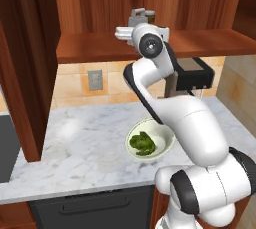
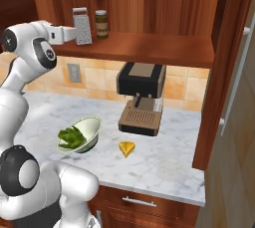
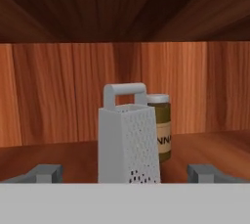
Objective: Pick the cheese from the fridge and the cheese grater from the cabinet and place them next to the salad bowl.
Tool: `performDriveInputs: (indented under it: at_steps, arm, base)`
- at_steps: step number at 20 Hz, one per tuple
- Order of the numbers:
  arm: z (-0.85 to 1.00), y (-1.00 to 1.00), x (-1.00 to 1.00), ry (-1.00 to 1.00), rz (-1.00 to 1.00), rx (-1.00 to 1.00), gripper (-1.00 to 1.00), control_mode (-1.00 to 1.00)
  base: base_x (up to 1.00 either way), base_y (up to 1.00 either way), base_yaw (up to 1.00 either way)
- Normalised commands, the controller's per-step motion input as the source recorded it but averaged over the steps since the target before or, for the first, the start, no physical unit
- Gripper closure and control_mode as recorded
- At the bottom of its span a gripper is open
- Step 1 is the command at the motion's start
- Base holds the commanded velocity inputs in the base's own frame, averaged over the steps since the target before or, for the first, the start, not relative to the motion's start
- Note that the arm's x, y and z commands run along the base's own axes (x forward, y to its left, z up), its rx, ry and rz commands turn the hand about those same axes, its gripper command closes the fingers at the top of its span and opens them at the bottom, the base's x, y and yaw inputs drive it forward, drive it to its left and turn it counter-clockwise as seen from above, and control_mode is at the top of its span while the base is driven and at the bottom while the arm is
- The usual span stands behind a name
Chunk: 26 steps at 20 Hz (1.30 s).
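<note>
My open pincer [image 3: 125, 173] faces the cheese grater [image 3: 128, 140] on the cabinet [image 2: 149, 48] shelf; a labelled jar [image 3: 161, 126] stands just behind it.

The dark jar [image 3: 161, 125] just behind the cheese grater [image 3: 128, 140] on the cabinet [image 3: 63, 91] shelf carries a pale label with dark letters, partly hidden and too blurred to read.

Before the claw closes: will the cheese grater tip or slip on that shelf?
The cheese grater stands tall on a small base, so a push near its handle would probably tip it. Its flat tapering metal sides look stiff but may slide in the open claw. The jar close behind could get knocked.
</note>
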Motion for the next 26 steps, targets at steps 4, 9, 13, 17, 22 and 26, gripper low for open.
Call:
performDriveInputs:
  at_steps: [4,9,13,17,22,26]
  arm:
    - [0.0,-0.03,0.32,0.03,-0.06,0.0,-1.0,-1.0]
    - [0.0,-0.06,0.29,0.0,0.0,0.0,-1.0,-1.0]
    - [0.0,-0.01,0.22,0.0,-0.02,0.0,-1.0,-1.0]
    - [0.0,0.0,0.17,0.0,-0.07,0.0,-1.0,-1.0]
    - [0.0,0.03,0.12,0.0,-0.11,0.0,-1.0,-1.0]
    - [0.0,0.09,0.1,0.01,-0.11,0.0,-1.0,-1.0]
  base:
    - [0.0,0.0,0.0]
    - [0.0,0.0,0.0]
    - [0.0,0.0,0.0]
    - [0.0,0.0,0.0]
    - [0.0,0.0,0.0]
    - [0.0,0.0,0.0]
